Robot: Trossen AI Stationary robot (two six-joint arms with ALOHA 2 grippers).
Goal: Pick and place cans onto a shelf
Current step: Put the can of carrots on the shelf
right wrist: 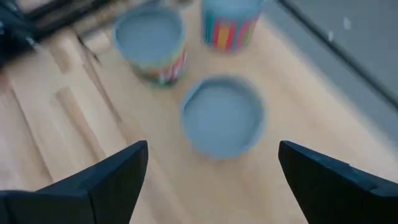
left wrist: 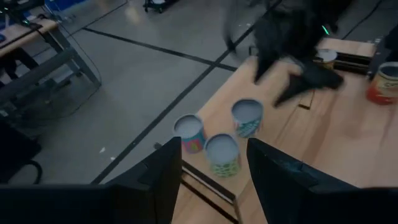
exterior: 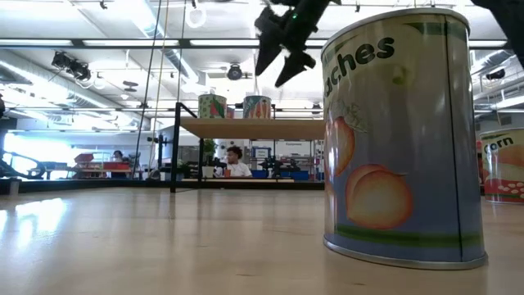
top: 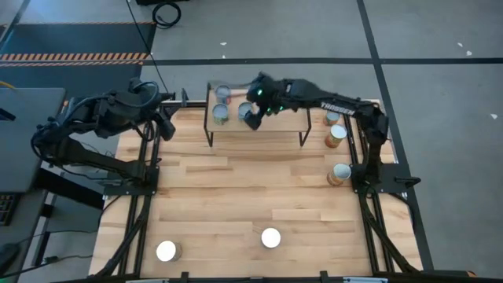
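- The bench (top: 259, 196) is a light slatted wood top on a grey floor marked with dark lines; the low view alone looks past it into a wide room with ceiling lights and a person seated far off.
- The shelf (top: 255, 126) stands at the far edge of the bench, a pale plank on thin black legs.
- The right arm reaches from the right side over the shelf, while the left arm waits at the bench's far left corner.
- The right pincer (top: 251, 116) hangs above the shelf top with its fingers spread wide and nothing between them; the right wrist view shows a grey-lidded can (right wrist: 222, 116) standing free below the gap.
- The left pincer (top: 167, 126) is part spread and empty, which only the left wrist view makes plain.
- Three cans (left wrist: 222, 154) stand close together at the shelf's left end. The low view shows only two of them side by side.
- Three more cans (top: 336, 135) stand along the bench's right edge, and two white-lidded ones (top: 270, 237) near the front edge.
- The peaches can (exterior: 401, 139) fills the low view; from above it is only a lid.
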